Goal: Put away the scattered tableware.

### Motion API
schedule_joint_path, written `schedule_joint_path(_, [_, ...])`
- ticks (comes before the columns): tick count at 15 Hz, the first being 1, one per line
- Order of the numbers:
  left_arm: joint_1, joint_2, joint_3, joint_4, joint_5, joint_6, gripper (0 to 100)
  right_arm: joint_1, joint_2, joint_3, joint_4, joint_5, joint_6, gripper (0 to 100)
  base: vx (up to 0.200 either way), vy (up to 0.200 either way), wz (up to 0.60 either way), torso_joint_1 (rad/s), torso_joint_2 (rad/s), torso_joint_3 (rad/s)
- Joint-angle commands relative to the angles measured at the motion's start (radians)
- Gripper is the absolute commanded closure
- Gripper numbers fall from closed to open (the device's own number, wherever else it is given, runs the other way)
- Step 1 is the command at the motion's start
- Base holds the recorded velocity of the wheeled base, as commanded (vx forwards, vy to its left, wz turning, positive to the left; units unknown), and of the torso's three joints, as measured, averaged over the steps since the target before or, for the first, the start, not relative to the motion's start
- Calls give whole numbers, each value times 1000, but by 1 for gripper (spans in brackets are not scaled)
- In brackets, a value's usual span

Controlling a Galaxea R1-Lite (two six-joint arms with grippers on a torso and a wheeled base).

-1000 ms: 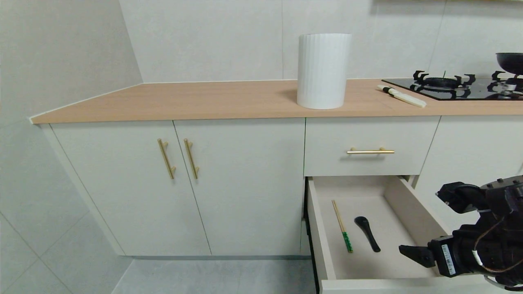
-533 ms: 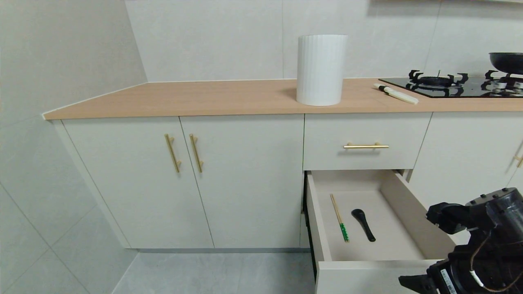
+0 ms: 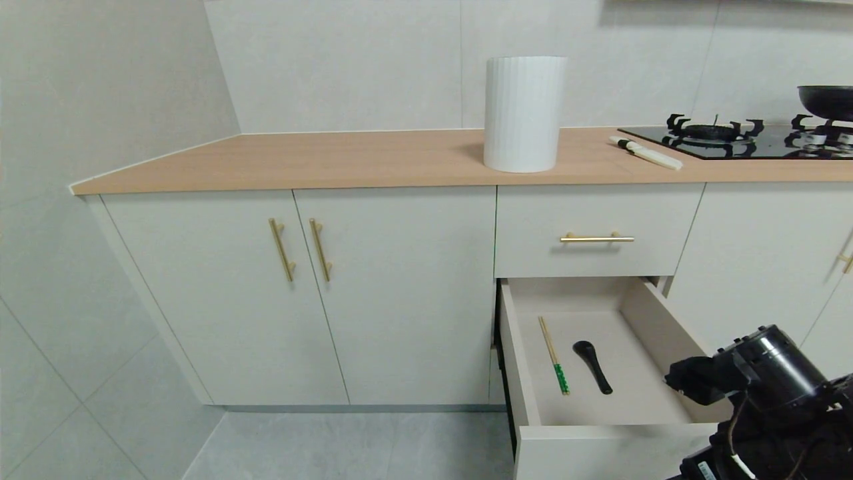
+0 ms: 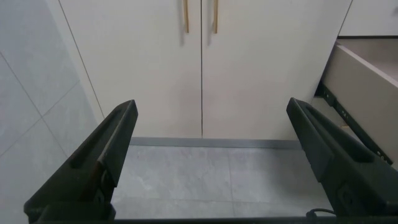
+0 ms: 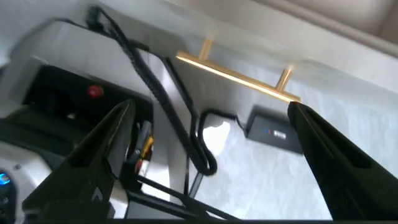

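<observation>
A lower drawer (image 3: 520,373) stands pulled open under the counter. Inside it lie a pair of chopsticks with green tips (image 3: 553,357) and a black spoon (image 3: 592,367), side by side. A cream-handled utensil (image 3: 645,153) rests on the wooden countertop (image 3: 333,160) beside the stove. My right arm (image 3: 760,380) hangs low, just right of the drawer's front corner. Its gripper (image 5: 211,155) is open and holds nothing, with a gold handle (image 5: 239,74) on a white panel beyond it. My left gripper (image 4: 211,162) is open and empty, low before the cupboard doors (image 4: 199,62).
A tall ribbed white container (image 3: 524,113) stands on the counter. A black gas stove (image 3: 740,137) with a dark pan (image 3: 826,100) is at the far right. A shut drawer with a gold handle (image 3: 596,238) sits above the open one. Grey tiled floor (image 3: 300,447) lies below.
The head camera shifted at first, then held still. My right arm sank lower at the drawer's right front corner and its gripper dropped to the picture's bottom edge. The drawer's contents stayed put.
</observation>
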Motion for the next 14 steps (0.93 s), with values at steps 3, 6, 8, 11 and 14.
schedule_joint_path(3, [0,0,0,0,1,0,0,-6,93,-26,-4,-31,49,0,0,0,0,0,0,0])
schedule_joint_path(6, [0,0,0,1,1,0,0,-6,142,-67,-2,-94,132,0,0,0,0,0,0,0])
schedule_joint_path(8, [0,0,0,1,1,0,0,-6,184,-87,-4,-151,180,0,0,0,0,0,0,0])
schedule_joint_path(11, [0,0,0,0,1,0,0,-20,191,-107,-4,-160,195,0,0,0,0,0,0,0])
schedule_joint_path(14, [0,0,0,0,1,0,0,-41,202,-115,-48,-180,197,0,0,0,0,0,0,0])
